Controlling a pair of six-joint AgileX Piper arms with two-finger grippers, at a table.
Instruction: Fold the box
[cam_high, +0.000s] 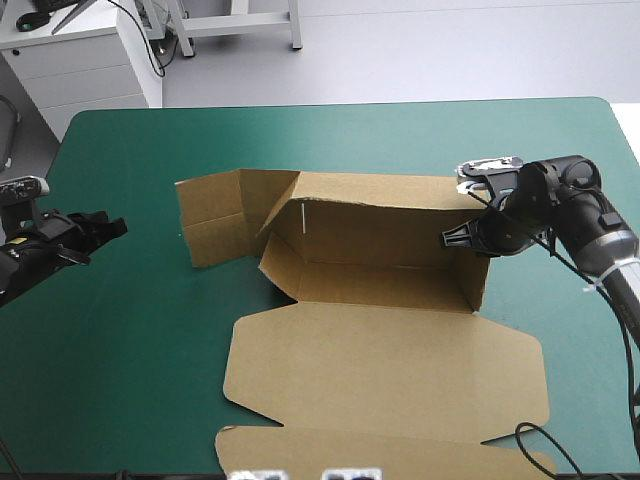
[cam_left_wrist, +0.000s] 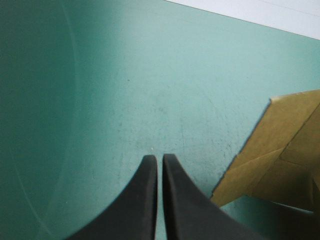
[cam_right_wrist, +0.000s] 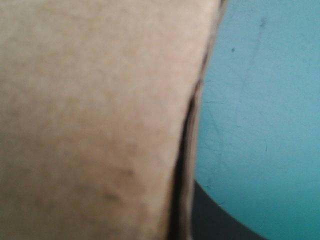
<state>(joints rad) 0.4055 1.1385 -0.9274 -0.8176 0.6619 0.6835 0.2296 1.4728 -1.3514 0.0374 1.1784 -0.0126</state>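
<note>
Over by the table's left edge, the left gripper (cam_left_wrist: 155, 159) has its 2 black fingers (cam_left_wrist: 135, 200) pulled together into a point, with just a hairline slit between them and nothing in it. It's above bare teal-green cover (cam_left_wrist: 125, 100). The closest bit of the brown box (cam_high: 380, 250) is the left end flap (cam_left_wrist: 280, 145), ahead and off to one side, clearly not touching.

As for the right gripper (cam_high: 465, 235), it's at the top edge of the right end wall (cam_high: 478, 275). From its own wrist camera the board fills more than half the view (it's really close up) and only 1 finger (cam_right_wrist: 220, 225) shows, tight against the board's edge. The other is hidden behind the sheet. With the board between them like that, it looks clamped on that wall.

The box itself sits about mid-table. Its long back wall (cam_high: 380, 205) is standing, the right end wall is up too, and the left end flap splays out open toward the table's left side. The lid (cam_high: 390, 370) lies flat on the cover toward the near edge, and its tuck flap (cam_high: 380, 452) reaches right to that edge.
</note>
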